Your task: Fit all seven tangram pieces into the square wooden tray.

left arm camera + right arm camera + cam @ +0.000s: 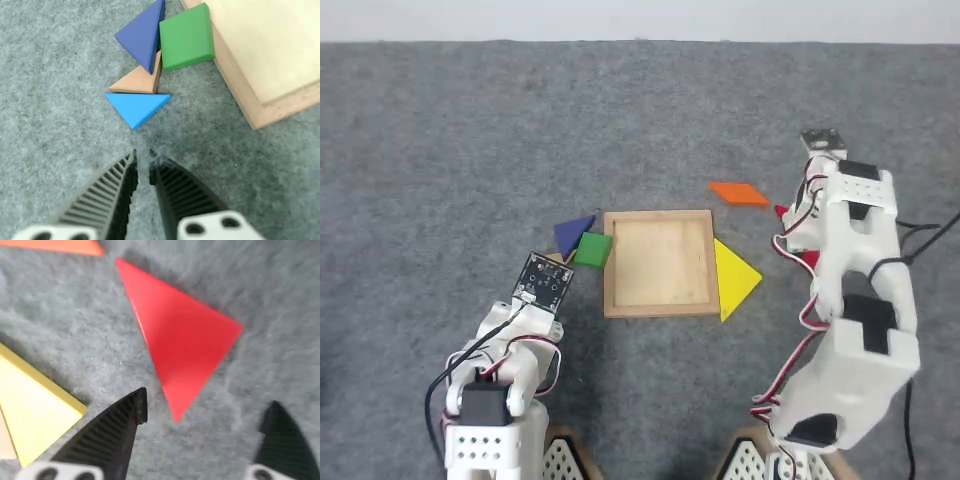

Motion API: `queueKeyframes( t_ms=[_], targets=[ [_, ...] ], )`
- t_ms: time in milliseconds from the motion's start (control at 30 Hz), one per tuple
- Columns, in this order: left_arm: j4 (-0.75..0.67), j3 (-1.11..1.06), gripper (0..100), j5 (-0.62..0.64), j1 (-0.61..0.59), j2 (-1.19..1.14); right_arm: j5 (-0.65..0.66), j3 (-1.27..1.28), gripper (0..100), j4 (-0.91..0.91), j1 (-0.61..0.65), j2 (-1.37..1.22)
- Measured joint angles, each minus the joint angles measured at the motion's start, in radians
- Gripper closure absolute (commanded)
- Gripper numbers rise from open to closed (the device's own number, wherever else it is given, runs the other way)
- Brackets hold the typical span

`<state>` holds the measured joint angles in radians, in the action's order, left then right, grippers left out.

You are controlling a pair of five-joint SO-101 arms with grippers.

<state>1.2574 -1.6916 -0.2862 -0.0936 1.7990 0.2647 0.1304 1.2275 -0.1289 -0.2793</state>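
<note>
The square wooden tray (659, 215) lies mid-table with nothing inside. Against its left side sit a green square (592, 249) and a dark blue triangle (573, 234). In the left wrist view a tan triangle (142, 80) and a light blue triangle (137, 106) lie just beyond my left gripper (143, 156), which is slightly open and holds nothing. A yellow triangle (733, 277) touches the tray's right side. An orange parallelogram (740, 192) lies at the far right. My right gripper (207, 407) hangs open over one corner of the red triangle (180, 335).
Grey carpet-like cloth covers the table, with wide free room beyond the tray and to the far left. The right arm's body (850, 300) hides most of the red triangle in the high view. Tray wall (240, 85) stands close to the green square (186, 36).
</note>
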Motion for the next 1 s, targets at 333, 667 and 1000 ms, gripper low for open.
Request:
queueKeyframes(
  t_ms=[333, 667, 1000],
  targets=[
    [0.000, 0.000, 96, 0.000, 0.000, 0.000, 0.189, -0.163, 60.4, 0.002, 0.002, -0.106],
    [0.000, 0.000, 96, 0.000, 0.000, 0.000, 0.219, -0.261, 60.4, -0.006, 0.025, -0.308],
    [0.000, 0.000, 96, 0.000, 0.000, 0.000, 0.229, -0.272, 83.5, 0.000, 0.060, -0.315]
  ],
)
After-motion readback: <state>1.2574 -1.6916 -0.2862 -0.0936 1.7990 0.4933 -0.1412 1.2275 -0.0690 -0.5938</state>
